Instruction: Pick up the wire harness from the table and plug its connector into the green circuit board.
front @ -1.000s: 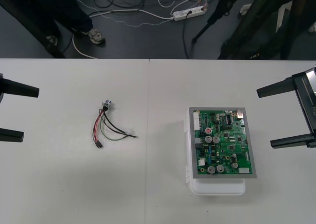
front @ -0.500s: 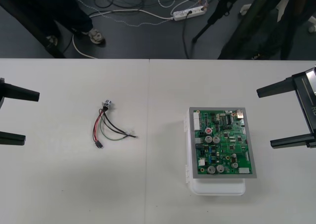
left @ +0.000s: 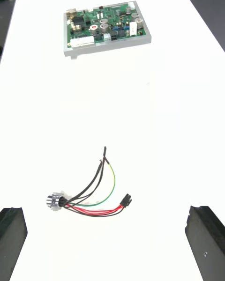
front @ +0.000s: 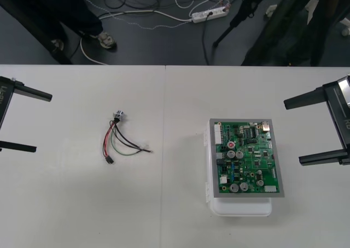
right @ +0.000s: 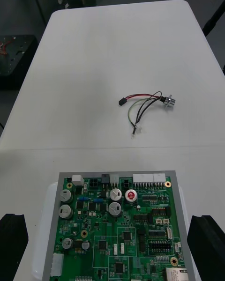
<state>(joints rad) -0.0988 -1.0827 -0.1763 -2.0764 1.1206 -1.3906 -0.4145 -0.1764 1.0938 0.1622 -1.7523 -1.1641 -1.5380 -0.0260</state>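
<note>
Lying loose, harness [front: 116,134] fans red, black, green wires.

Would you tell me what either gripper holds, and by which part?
Nothing: left gripper and right gripper stand open; the wire harness lies loose on the table.
</note>
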